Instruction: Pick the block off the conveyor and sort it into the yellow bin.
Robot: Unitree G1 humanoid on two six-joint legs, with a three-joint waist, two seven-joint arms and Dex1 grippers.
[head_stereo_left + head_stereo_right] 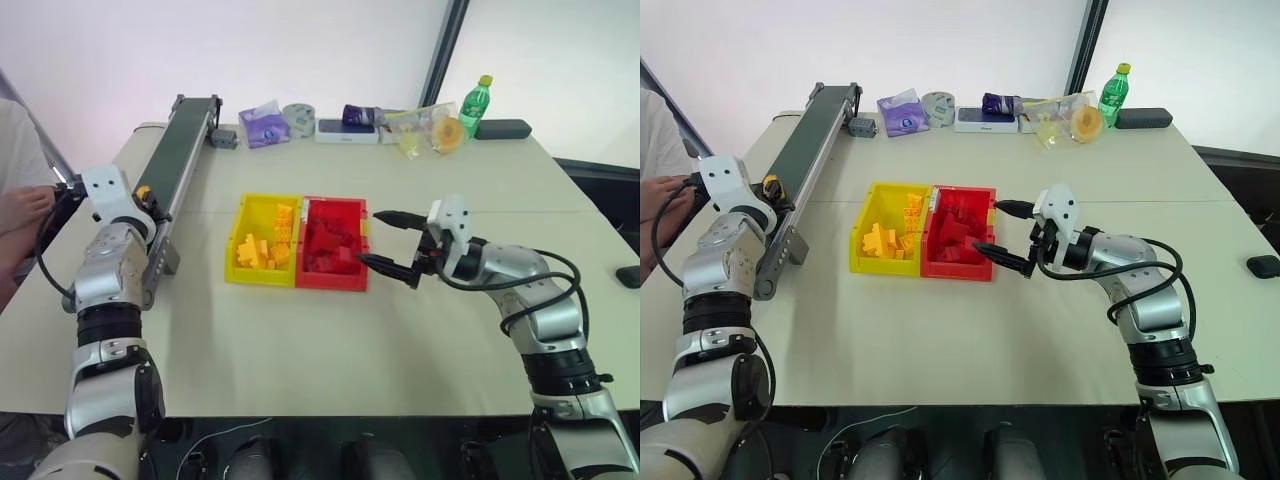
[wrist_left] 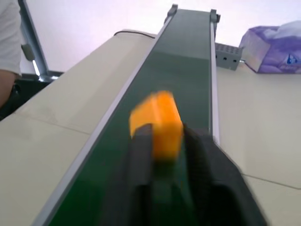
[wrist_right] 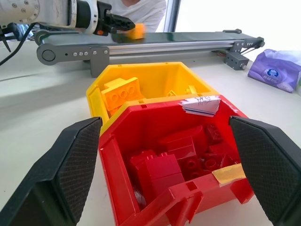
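Table [image 1: 330, 350]: pale top, carrying the conveyor [image 1: 185, 140] along its left side, running away from the robot. Mid-table, the yellow bin [image 1: 244, 215] sits touching the red bin [image 1: 340, 278], both part-filled with bricks of their own colour.

Left gripper [image 2: 162, 141]: over the belt, fingers clamped on the block [image 2: 157, 120], which sits between the tips just above the green surface. Right gripper [image 1: 385, 240]: fingers wide apart, hovering just beside the red bin, holding nothing.

Block orientation: blurred in the wrist view; it looks slightly taller than wide, no clear long axis, its broad face towards the camera. Can't tell more.

Risks (judgement):
- Only the near part of the block is between the fingers, so it could pivot or slip out on the lift.
- Bins touch, so a drop released off-centre could land in the red one.
- Right gripper sits close to the bins; the carry path may crowd it.
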